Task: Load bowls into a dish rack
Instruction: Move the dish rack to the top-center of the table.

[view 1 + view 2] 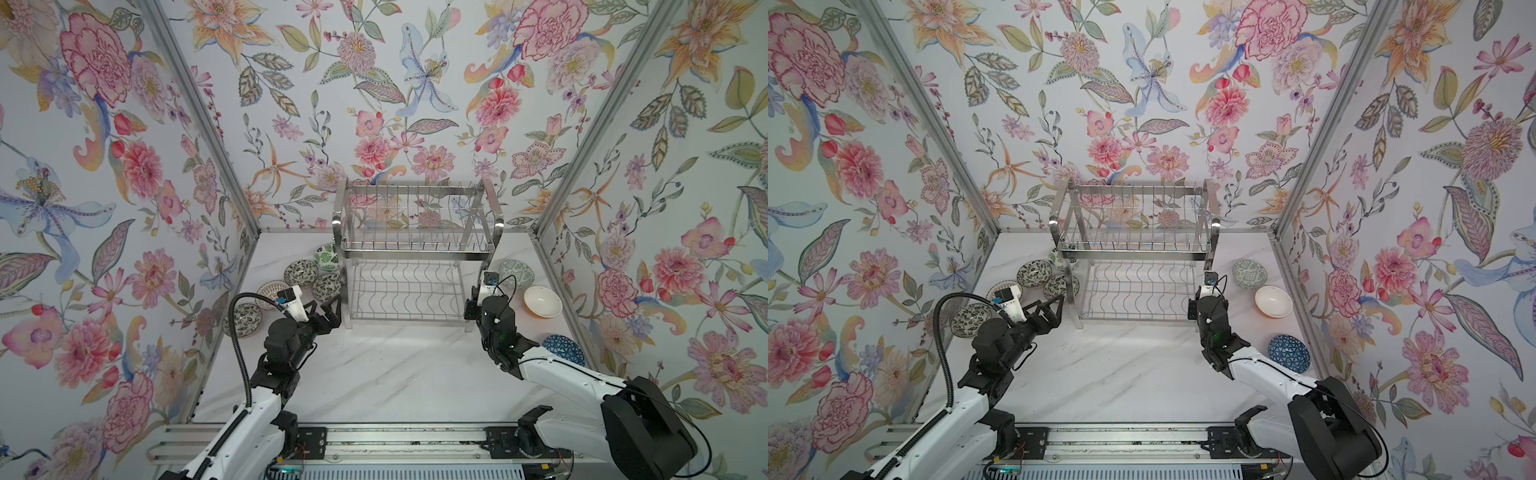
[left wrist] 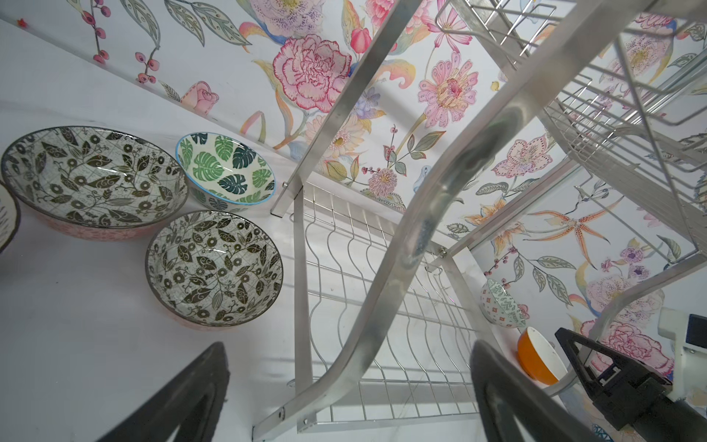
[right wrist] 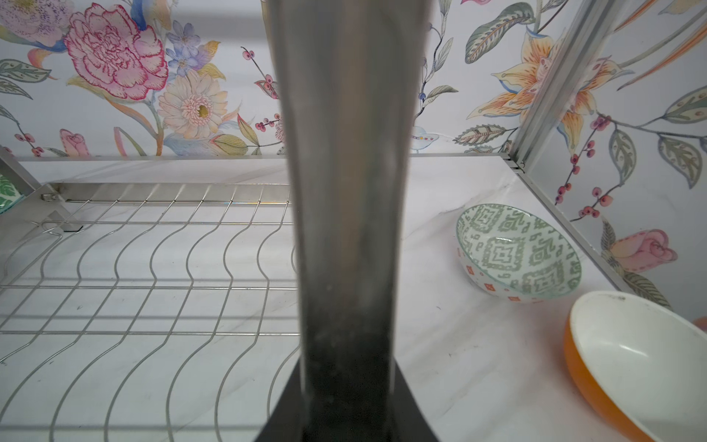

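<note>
At your left, five bowls sit upright on the table (image 1: 374, 374), grouped between the left wall and the dish rack (image 1: 415, 250). The near floral bowl (image 1: 242, 319) lies closest to you. The striped bowl (image 1: 269, 289) is half hidden behind your left arm. Then come the back floral bowl (image 1: 301, 272) and the rack-side floral bowl (image 1: 326, 286). The green leaf bowl (image 1: 326, 257) is farthest back, partly behind the rack's frame.

Your left claw (image 1: 329, 311) hangs just in front of the rack-side floral bowl, spread wide and holding nothing. In the left wrist view the rack's front left leg rises in line with the gap, clear of both fingers.

The dish rack stands upright mid-table toward the back wall, wavy wires below, prongs above.

Your right claw (image 3: 346, 390) is at the rack's front right leg. In the right wrist view the leg fills the space between the fingers, their dark edges pressed against it on either side: you are pinching the leg.

Right of the rack, three more bowls rest on the table along the right wall. The green-patterned bowl (image 1: 516, 272) is at the back, and the white bowl with the orange outside (image 1: 542, 302) sits beside your right claw. The blue triangle bowl (image 1: 563, 349) is nearest you, close by your right arm.
</note>
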`<state>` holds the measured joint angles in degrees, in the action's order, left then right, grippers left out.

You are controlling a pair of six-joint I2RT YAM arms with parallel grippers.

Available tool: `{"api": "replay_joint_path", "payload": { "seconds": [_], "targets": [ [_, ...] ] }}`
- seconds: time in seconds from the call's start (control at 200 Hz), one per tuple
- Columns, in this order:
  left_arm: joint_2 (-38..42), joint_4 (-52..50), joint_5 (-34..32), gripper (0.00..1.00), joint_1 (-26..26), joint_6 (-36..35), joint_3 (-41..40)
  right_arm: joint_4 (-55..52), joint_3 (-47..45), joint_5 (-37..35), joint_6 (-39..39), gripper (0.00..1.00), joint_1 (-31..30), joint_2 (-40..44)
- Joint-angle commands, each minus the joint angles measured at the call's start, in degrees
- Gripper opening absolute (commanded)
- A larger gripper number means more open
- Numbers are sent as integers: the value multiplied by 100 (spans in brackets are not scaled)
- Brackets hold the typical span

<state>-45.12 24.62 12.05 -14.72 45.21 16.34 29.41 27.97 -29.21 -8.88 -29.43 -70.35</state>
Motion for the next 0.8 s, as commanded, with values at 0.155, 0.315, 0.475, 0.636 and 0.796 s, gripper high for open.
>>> {"api": "replay_joint_path", "payload": {
  "seconds": [0.155, 0.315, 0.475, 0.636, 0.796],
  "targets": [
    [-58, -249, -2, 99, -130, -377, 377, 689, 561, 289, -76, 13, 579, -487],
    [-140, -230, -46, 99, -166, -419, 399, 590, 911, 999, -23, 13, 1092, -947],
    [-275, -311, -42, 99, -211, -509, 515, 606, 1198, 1100, 106, 12, 1170, -1352],
    [-387, -386, -80, 99, -218, -508, 629, 618, 1497, 1161, 111, 14, 1168, -1713],
    [-441, -496, -177, 99, -258, -532, 734, 728, 1732, 1444, 385, 17, 1276, -2010]
  ]
}}
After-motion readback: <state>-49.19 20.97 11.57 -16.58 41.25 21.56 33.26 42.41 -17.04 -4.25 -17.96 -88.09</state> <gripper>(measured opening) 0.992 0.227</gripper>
